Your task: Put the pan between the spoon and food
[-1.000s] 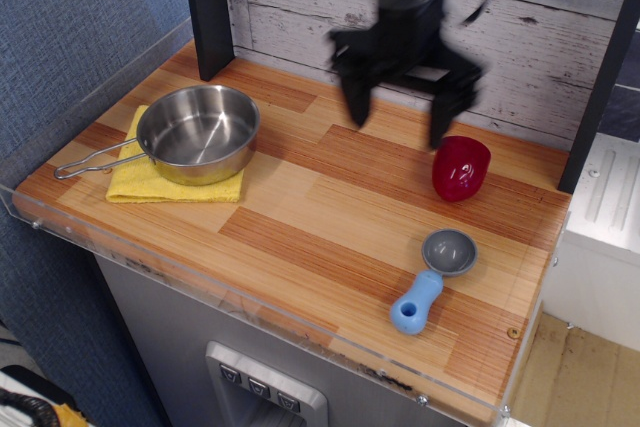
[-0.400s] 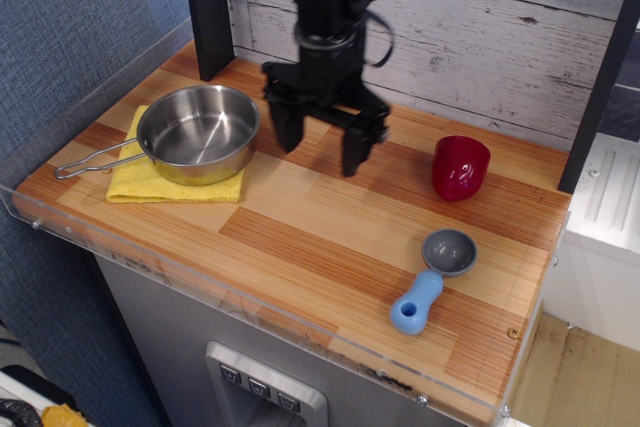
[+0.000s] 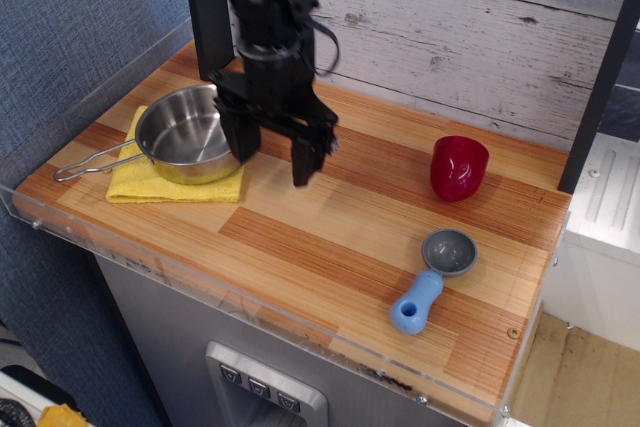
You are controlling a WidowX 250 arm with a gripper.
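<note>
The shiny steel pan [image 3: 180, 135] sits on a yellow cloth [image 3: 140, 179] at the table's left, its wire handle pointing left. My black gripper [image 3: 272, 159] is open and empty, fingers pointing down; its left finger overlaps the pan's right rim and the right finger hangs over bare wood. The dark-red food [image 3: 459, 167] stands at the right near the back wall. The spoon [image 3: 433, 278], grey bowl and light-blue handle, lies in front of the food near the front right.
A black post [image 3: 207, 9] stands behind the pan and another post [image 3: 600, 77] at the far right. A clear plastic lip [image 3: 200, 282] runs along the table's front edge. A blue wall is at the left.
My gripper has swept from above the red food leftward across the table to the pan's right rim, staying open. The pan, food and spoon have not moved.
</note>
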